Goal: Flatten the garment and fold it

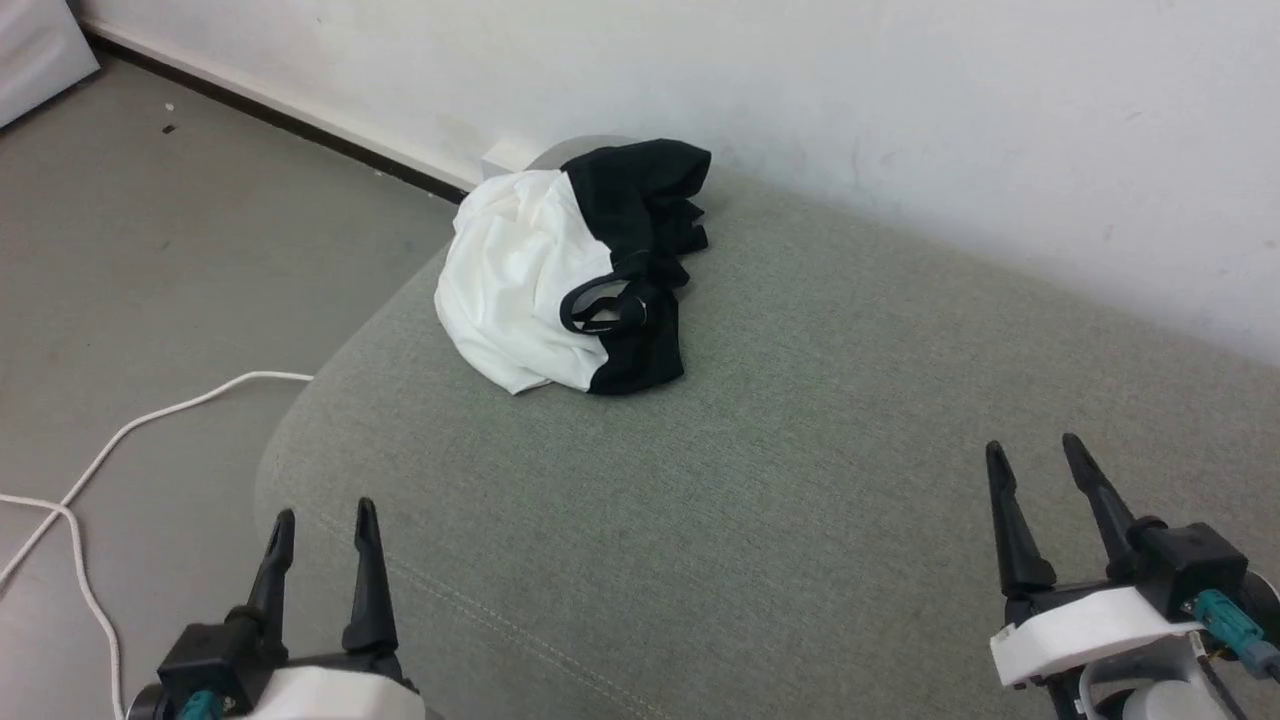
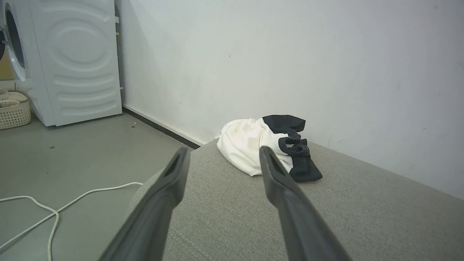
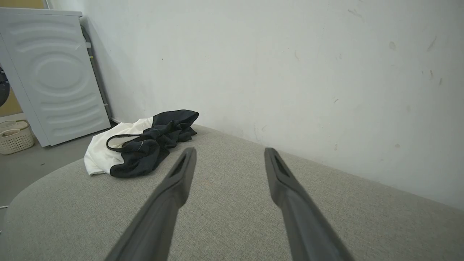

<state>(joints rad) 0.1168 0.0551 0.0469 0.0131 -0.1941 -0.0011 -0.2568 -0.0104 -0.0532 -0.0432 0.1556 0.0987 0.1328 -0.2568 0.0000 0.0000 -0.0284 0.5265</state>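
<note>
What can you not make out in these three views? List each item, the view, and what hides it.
Shirt: its front, all views; buried in its own folds.
Washer: its door, left wrist view; cut off by the left edge.
Basket: its contents, right wrist view; too small, partly cut off by the left edge.
Cable: where it leads, head view; runs off the left and bottom edges.

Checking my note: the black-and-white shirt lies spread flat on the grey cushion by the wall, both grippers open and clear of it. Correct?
Not flat: the garment sits bunched in a heap, as the head view shows. It is on the cushion, left gripper and right gripper open, clear of it.
</note>
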